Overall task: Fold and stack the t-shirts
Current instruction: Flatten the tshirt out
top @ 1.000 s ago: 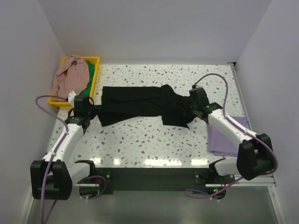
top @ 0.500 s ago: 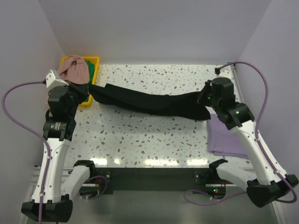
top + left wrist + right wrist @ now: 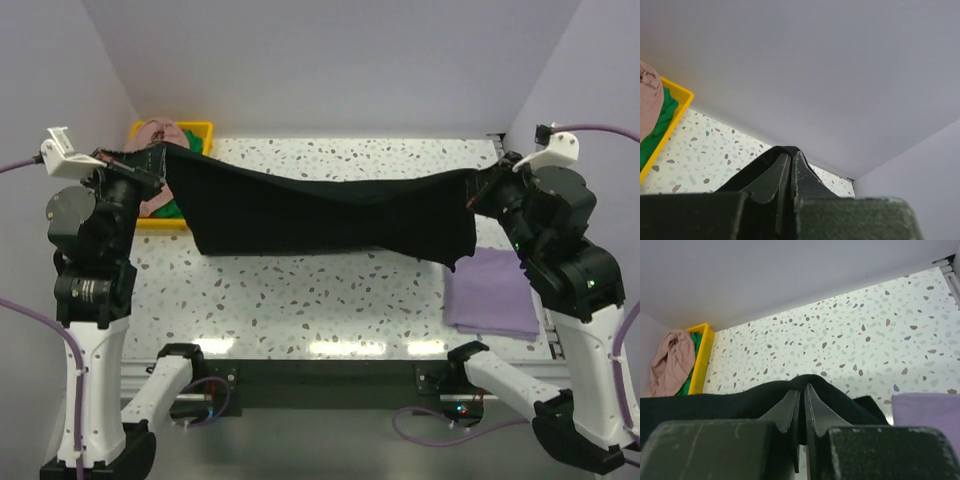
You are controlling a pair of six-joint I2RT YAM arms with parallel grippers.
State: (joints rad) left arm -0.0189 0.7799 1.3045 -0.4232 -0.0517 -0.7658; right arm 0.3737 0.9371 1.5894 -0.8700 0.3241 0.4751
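L end effector & R end effector both clamped tight on black t-shirt, stretched between them over worktop.

A black t-shirt hangs in the air, stretched wide from left to right by its upper corners. Its top edge sags slightly in the middle, and its lower edge drapes toward the speckled table. A lavender-purple t-shirt lies folded flat at the table's right edge. A dusty pink t-shirt sits crumpled in a yellow bin at the far left, over a green t-shirt.
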